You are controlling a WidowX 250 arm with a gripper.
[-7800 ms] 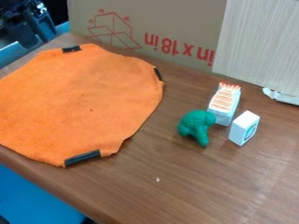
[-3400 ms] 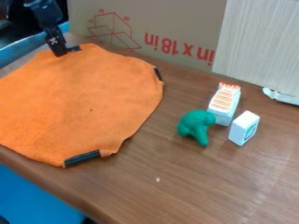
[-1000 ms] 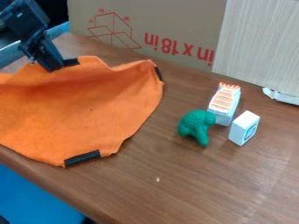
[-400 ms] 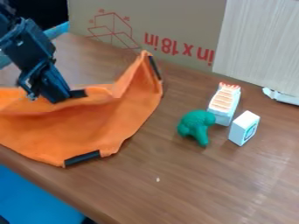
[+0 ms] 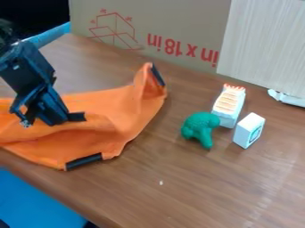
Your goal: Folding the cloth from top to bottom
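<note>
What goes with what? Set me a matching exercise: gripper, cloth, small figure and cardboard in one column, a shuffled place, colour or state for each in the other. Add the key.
1. Gripper
2. Cloth
3. Small figure
4. Cardboard

A. Green
B. At the back, with red print
C. Beside a black patch on the cloth's raised edge
D. Orange and partly folded over

Pairs: 1-C, 2-D, 3-A, 4-B

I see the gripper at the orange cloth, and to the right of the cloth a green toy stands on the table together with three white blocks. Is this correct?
Not quite: the camera view shows two white blocks, not three. The gripper is indeed at the orange cloth, with the green toy to its right on the table.
</note>
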